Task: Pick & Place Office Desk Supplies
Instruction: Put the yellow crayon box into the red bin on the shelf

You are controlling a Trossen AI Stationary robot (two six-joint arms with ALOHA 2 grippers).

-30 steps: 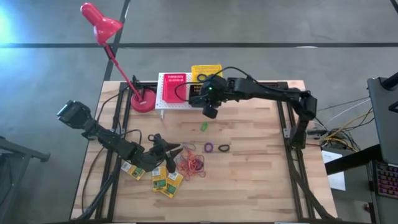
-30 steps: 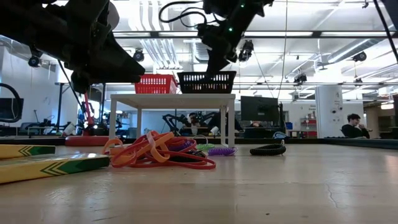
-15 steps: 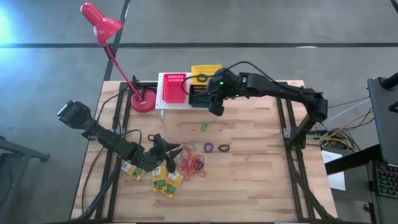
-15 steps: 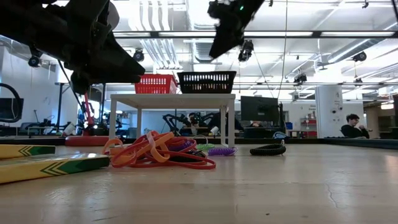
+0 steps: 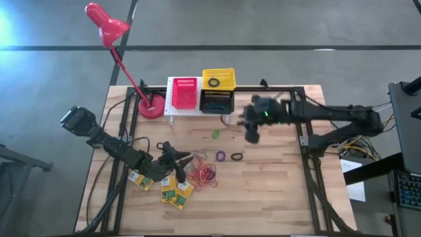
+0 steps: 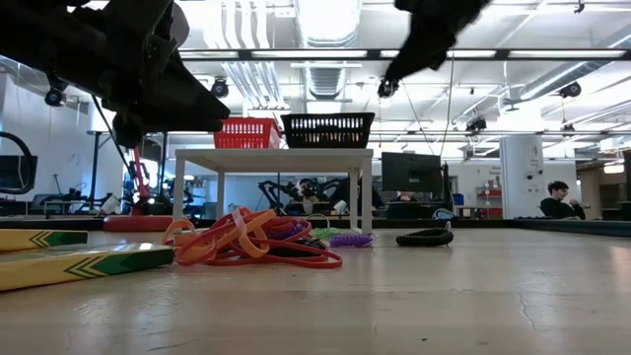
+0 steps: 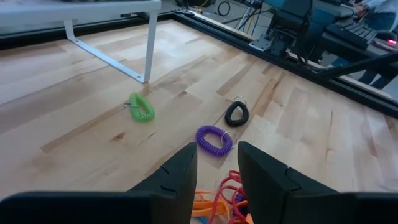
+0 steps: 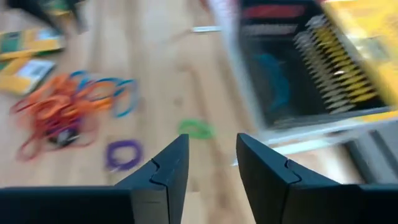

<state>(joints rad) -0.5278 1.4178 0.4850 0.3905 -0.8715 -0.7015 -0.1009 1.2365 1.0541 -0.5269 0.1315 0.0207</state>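
While right gripper (image 5: 251,135) hangs parted and empty, white rack (image 5: 172,110) behind, green ring (image 5: 215,133) beside.

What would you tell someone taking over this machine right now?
Right gripper: open, empty, above the table near the baskets.
Left gripper: fingers a little apart, empty, hanging over the rubber bands.
Done: a blue ring lies in the black basket; a dark ring in the yellow basket.
Left: green ring, purple ring, black ring, rubber bands, flat boxes.

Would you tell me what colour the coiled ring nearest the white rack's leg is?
Green; the coiled ring shows best in the left wrist view.
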